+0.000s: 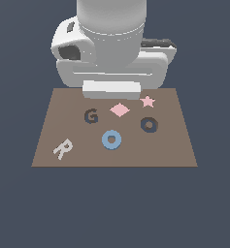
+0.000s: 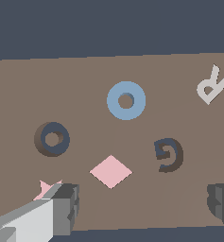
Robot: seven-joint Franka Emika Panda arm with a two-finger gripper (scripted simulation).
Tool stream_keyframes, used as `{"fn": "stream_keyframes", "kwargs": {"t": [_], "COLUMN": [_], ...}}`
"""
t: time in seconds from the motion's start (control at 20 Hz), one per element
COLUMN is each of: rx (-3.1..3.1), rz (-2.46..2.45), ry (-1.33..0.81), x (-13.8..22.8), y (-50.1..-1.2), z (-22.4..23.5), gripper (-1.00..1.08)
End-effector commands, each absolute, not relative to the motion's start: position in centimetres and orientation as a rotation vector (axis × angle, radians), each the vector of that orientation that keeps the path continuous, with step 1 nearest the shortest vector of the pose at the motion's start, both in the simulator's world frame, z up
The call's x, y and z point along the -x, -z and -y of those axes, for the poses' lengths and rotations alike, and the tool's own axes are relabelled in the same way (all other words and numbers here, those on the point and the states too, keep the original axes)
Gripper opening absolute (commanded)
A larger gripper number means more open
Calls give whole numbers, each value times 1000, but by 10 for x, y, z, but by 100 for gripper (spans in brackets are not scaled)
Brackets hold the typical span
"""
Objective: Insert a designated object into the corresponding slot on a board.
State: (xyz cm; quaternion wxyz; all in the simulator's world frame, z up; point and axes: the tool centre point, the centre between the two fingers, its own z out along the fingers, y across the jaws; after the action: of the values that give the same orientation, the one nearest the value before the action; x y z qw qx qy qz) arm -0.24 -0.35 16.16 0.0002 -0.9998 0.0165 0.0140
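The light-blue ring, the designated object (image 1: pixel 111 139) (image 2: pixel 126 100), lies flat on the brown board (image 1: pixel 170 150) (image 2: pixel 85 75) near its front middle. The slot (image 1: pixel 149 125) (image 2: pixel 52 139), a dark O-shaped recess, sits apart from the ring toward the exterior view's right and a little farther back. My gripper (image 1: pixel 111 90) (image 2: pixel 142 201) hangs above the board's back edge, behind the pink diamond and well short of the ring. In the wrist view its two fingers (image 2: pixel 61 208) stand wide apart with nothing between them, so it is open.
On the board are also a dark G recess (image 1: pixel 90 116) (image 2: pixel 168 154), a white letter R (image 1: pixel 62 148) (image 2: pixel 211 85), a pink diamond (image 1: pixel 120 110) (image 2: pixel 110 171) and a pink star (image 1: pixel 147 101) (image 2: pixel 47 188). The arm's white body looms behind the board.
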Motion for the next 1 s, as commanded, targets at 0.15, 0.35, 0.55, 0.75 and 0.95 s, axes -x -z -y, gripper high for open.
{"fn": "stream_keyframes", "kwargs": {"t": [0.15, 0.35, 0.55, 0.75, 0.95], "rx": [3140, 3141, 3140, 3137, 3132], "rz": [-44, -10, 51, 137, 236], "ry": [-43, -40, -34, -26, -16], "x": [1, -4, -13, -27, -43], "y": [-160, -151, -135, -114, -89], "z": [4, 5, 7, 9, 10], "gripper": [100, 100, 100, 100, 100]}}
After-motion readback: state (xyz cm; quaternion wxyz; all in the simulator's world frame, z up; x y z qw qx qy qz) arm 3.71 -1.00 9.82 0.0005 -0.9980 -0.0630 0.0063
